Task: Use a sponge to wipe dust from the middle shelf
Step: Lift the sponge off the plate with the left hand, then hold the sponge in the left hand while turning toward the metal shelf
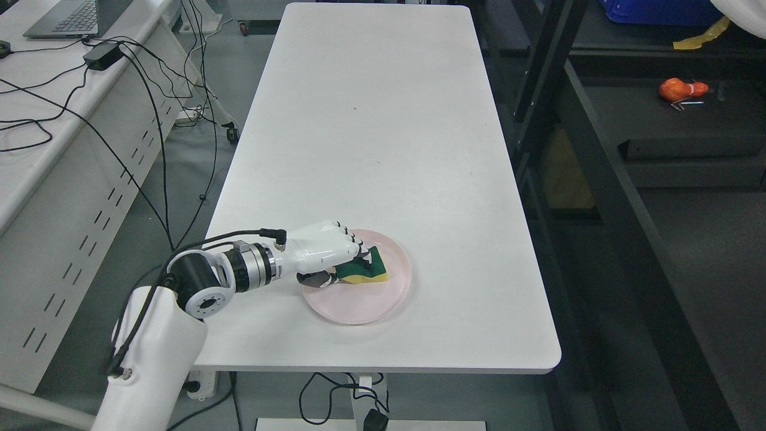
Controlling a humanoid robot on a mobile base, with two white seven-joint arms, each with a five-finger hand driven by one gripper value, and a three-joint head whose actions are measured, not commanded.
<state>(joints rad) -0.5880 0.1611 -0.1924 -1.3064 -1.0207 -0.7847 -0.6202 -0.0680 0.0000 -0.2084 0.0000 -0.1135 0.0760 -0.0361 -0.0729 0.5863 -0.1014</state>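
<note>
reaching in from the near left corner of the white table, the left hand has its fingers curled around the green and yellow sponge, which sits on the pink plate near the table's front edge. the sponge's long axis runs roughly left to right, directly past the fingertips. the dark shelf unit stands beyond the table's right edge, well apart, with open tabletop between; the right hand is out of view.
</note>
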